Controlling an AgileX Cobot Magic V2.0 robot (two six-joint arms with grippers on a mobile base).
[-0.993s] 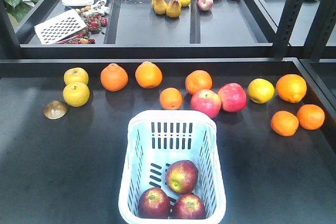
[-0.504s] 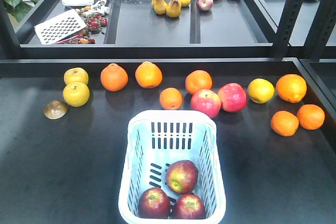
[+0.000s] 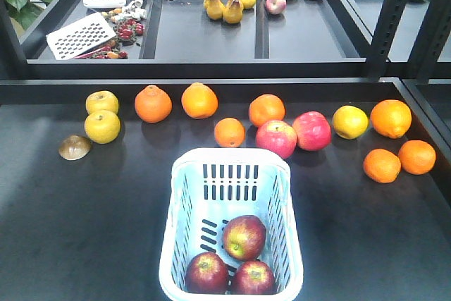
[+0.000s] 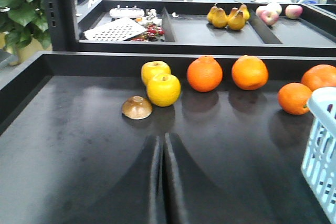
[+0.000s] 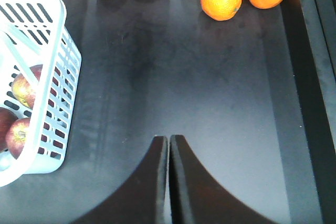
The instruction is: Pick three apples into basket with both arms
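Observation:
Three dark red apples lie in the pale blue basket (image 3: pixel 184 195) at the table's front: one with a yellow-green blush (image 3: pixel 244 237), one at front left (image 3: pixel 206 272), one at front right (image 3: pixel 253 277). The basket also shows in the right wrist view (image 5: pixel 67 51) with apples (image 5: pixel 20 135) behind its slots, and its corner shows in the left wrist view (image 4: pixel 321 156). My left gripper (image 4: pixel 161 139) is shut and empty above the dark table, left of the basket. My right gripper (image 5: pixel 168 139) is shut and empty, right of the basket. Neither arm shows in the front view.
A row of fruit lies behind the basket: two yellow apples (image 3: pixel 102 125), several oranges (image 3: pixel 153 103), two pinkish-red apples (image 3: pixel 276 138), a yellow fruit (image 3: pixel 350 121). A brown shell-like piece (image 3: pixel 74 147) sits at left. The back shelf holds pears (image 3: pixel 224 5), pale apples (image 3: pixel 275 3), a grater (image 3: pixel 79 34).

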